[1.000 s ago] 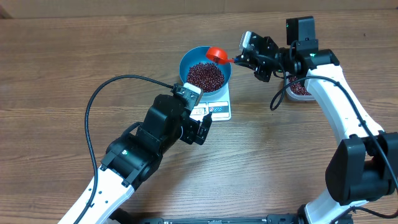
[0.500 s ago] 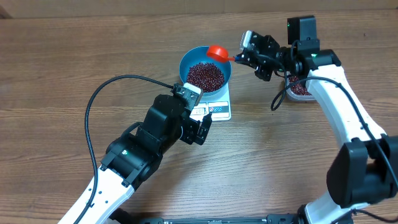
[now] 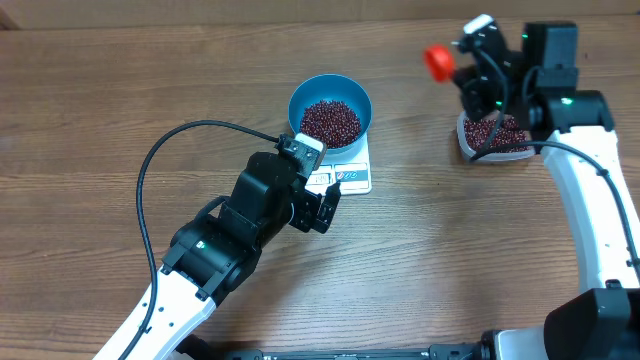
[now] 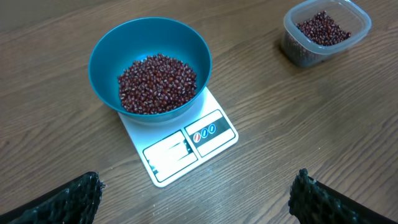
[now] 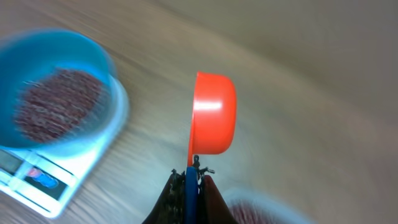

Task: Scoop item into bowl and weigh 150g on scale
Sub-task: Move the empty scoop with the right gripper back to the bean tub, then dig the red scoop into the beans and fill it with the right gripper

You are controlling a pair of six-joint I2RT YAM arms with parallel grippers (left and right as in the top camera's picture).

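Overhead: noted the blue bowl (image 3: 298,95) seated on the white scale (image 3: 352,180), filled with a heap of beans (image 3: 330,122). Saw the right gripper (image 3: 460,62) pressed shut on the handle of a red scoop (image 3: 437,62), raised over the table (image 3: 150,80) just past the clear tub's (image 3: 466,140) far-left corner and well apart from the bowl. Judged the tub the nearer target, close under that arm.

Left wrist: found the left gripper (image 4: 193,208) spread wide and holding nothing, facing scale and bowl, with open table all round.

Right wrist: blurred. Made out the scoop's handle running straight out from the closed jaws, with the bowl off to the left.
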